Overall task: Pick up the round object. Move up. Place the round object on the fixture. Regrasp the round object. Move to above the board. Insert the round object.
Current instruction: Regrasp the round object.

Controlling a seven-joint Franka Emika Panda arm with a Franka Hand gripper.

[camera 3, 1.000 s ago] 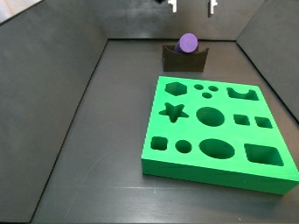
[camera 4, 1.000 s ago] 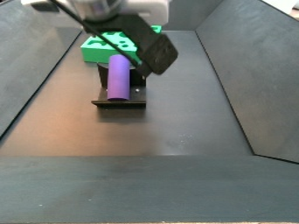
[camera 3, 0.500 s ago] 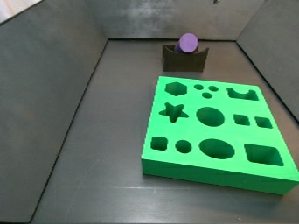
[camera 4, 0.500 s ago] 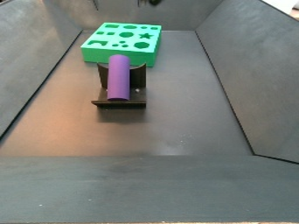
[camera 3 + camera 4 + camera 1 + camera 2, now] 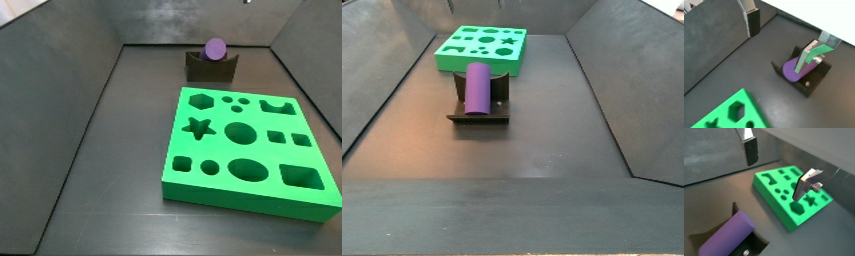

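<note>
Nearest to the wrist cameras, the gripper (image 5: 784,32) is being shown with its two silver fingers (image 5: 751,19) spread wide apart and nothing between the dark pads; it is released, and in both wrist views (image 5: 774,163) it is being held well above the floor. In both side views the gripper is out of frame.

Below it, the purple round object (image 5: 791,70) is being carried lying in the notch of the dark fixture (image 5: 814,82), apart from the fingers. In a side view the round object (image 5: 478,88) is seen lengthwise at centre left of the frame, resting on the fixture (image 5: 477,115), whose base plate is standing on the dark floor (image 5: 543,170).

Farther off in that view, the green board (image 5: 482,48) is lying flat at upper centre, just behind the fixture. In a side view from the opposite end, the board (image 5: 247,150) is filling the lower right, and the fixture (image 5: 210,68) with the round object (image 5: 215,47) is sitting beyond it at upper centre, by the back wall (image 5: 187,20).
</note>
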